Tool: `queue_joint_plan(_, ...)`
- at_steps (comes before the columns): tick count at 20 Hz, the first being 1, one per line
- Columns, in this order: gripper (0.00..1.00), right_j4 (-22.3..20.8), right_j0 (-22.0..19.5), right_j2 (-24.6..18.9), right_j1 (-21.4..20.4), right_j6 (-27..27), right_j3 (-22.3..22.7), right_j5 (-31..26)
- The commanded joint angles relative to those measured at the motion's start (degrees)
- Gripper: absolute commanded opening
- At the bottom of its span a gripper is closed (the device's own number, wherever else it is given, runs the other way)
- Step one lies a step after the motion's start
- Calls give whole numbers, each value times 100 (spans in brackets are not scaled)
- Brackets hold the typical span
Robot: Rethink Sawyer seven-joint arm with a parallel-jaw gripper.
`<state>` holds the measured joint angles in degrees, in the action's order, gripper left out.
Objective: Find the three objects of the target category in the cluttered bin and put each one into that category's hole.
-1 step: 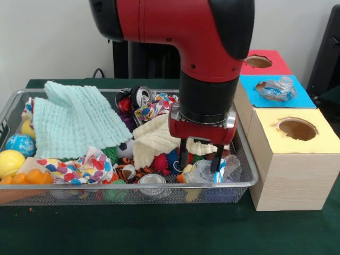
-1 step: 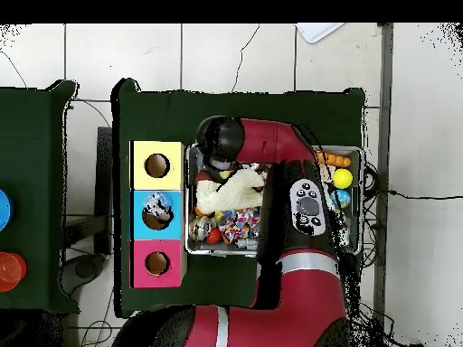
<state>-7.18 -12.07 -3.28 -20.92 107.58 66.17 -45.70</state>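
You see the gripper (image 1: 200, 157) low in the bin's (image 1: 159, 187) corner nearest the boxes, with its two dark fingers (image 1: 184, 154) pointing down and standing a little apart. Between and just under the tips lies a crumpled clear plastic bottle (image 1: 212, 171). The fingers go down on both sides of it, but you cannot tell from the front view if they already press it or only stand around it.

The overhead view does not help here: the gripper's dark round top covers the fingers and the bottle, and you see only the cream cloth (image 2: 228, 190) and some colourful small things beside the arm. What this view gives you is the row of three boxes along the bin, yellow (image 2: 156, 165), blue (image 2: 156, 215) and red (image 2: 156, 264), each with a round hole.

In the front view a second clear bottle (image 1: 277, 89) lies on top of the blue box (image 1: 276, 93), over its hole, well apart from the gripper. The yellow box (image 1: 295, 154) stands nearest to the gripper, just beside the bin wall.

Around the gripper in the bin you find the cream cloth (image 1: 154, 141), a can (image 1: 143, 95) at the far side, a mint cloth (image 1: 71, 119), a dotted cloth (image 1: 79, 167) and balls (image 1: 11, 159) at the other end.
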Motion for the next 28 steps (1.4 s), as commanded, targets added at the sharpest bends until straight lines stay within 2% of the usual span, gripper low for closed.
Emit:
queue_joint_plan(1,100,177,-4,347,438,1410,107,-260)
queue_joint_plan(5,100,368,162,415,415,1546,73,-568)
queue_joint_plan(12,100,957,683,624,-372,1924,370,-1348)
queue_joint_plan(17,100,1280,886,820,-614,2087,306,-1694)
queue_joint_plan(19,100,1374,864,815,-593,2012,282,-1559)
queue_joint_plan(24,100,1313,642,827,-311,1733,838,-6)
queue_joint_plan(28,100,1009,626,975,-86,1449,885,303)
